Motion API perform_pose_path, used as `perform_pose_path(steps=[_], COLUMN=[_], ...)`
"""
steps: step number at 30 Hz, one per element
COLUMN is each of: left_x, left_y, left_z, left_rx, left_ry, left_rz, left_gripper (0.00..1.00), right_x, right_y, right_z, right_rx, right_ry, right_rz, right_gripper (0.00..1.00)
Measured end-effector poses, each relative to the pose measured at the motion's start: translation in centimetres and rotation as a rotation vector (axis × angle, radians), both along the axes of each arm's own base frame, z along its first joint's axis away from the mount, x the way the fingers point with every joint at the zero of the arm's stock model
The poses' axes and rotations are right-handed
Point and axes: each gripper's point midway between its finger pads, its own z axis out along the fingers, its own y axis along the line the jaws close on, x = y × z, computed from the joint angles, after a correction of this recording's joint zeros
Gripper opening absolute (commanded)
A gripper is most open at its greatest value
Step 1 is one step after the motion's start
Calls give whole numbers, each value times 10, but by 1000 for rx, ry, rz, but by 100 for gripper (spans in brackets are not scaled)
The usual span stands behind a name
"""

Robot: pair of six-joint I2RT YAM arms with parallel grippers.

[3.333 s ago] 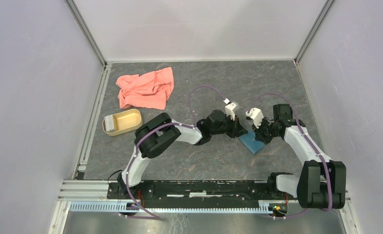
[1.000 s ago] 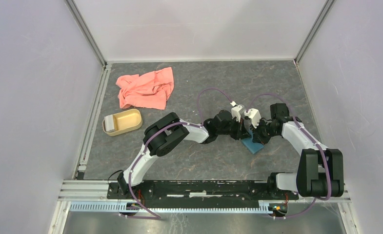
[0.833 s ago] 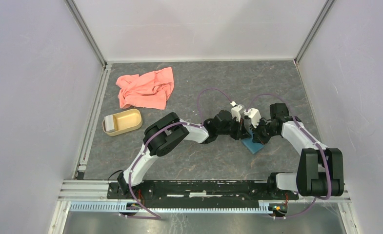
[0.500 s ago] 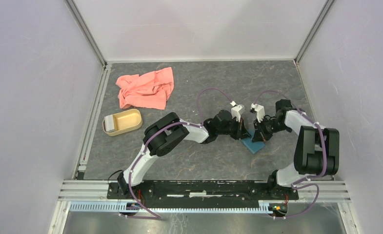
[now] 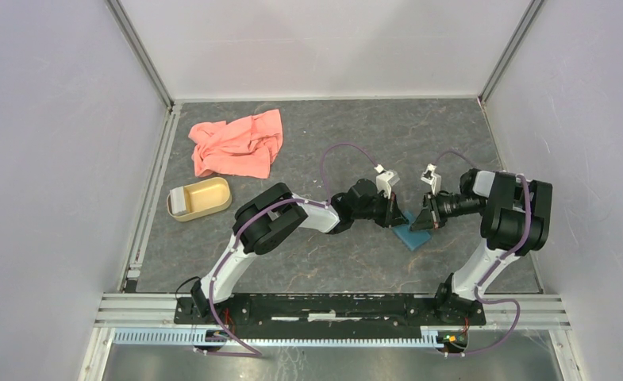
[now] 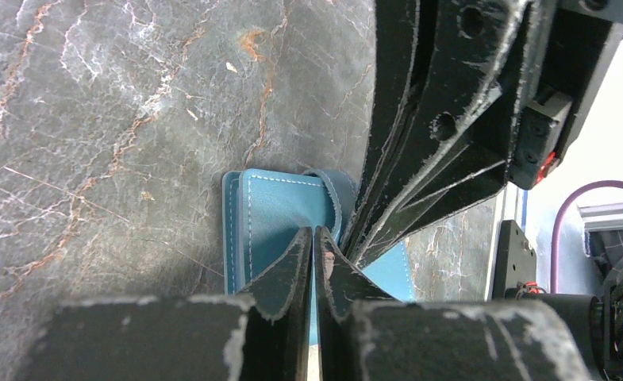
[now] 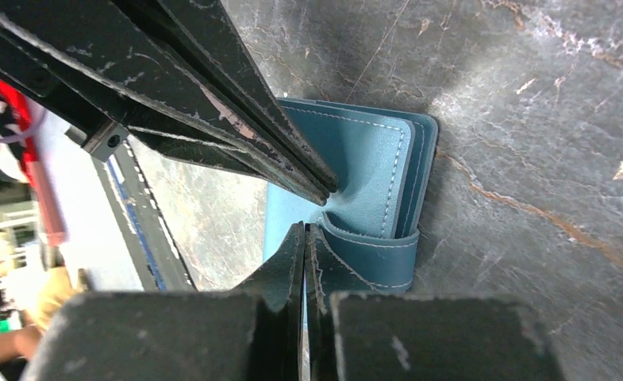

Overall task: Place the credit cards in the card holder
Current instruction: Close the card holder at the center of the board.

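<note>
Swung right elbow outward, rolled wrist. Kept right gripper [image 7: 305, 228] at snap tab [image 7: 371, 248], jaws together. Held left gripper [image 6: 314, 232] pinched shut, tips on cover of card holder [image 5: 409, 235], lying flat on table [image 5: 332, 262]. Saw no credit cards. Judged holder not yet opened, insertion still ahead.

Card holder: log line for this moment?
card holder: lying flat | left gripper: shut, tips at holder | right gripper: shut, tips at holder
</note>
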Motion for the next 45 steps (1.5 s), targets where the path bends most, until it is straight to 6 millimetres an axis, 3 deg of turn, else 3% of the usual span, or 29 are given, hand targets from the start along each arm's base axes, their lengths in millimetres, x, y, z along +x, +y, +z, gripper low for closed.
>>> perform_pose_path(steps=[18,23,32,40,45], left_x=[0,0,-2,-1,0], left_y=[0,0,0,1,1], left_z=[1,1,1,1,0], left_rx=[-4,-6,-7,-7,-8], left_ry=[1,3,5,7,15], left_rz=[-6,-12,-19,-18,-13], left_gripper=[11,12,13,13,12], right_x=[-10,-3,9,12,16], right_y=[-8,-11,-15,-16,-23], right_z=[-5,-5,-1,4,15], right_rx=[241,254,270,270,210], right_ry=[309,369,317,225,110], right_rz=[-125,-141,-138,-81,-38], right_gripper=[0,0,7,28,31])
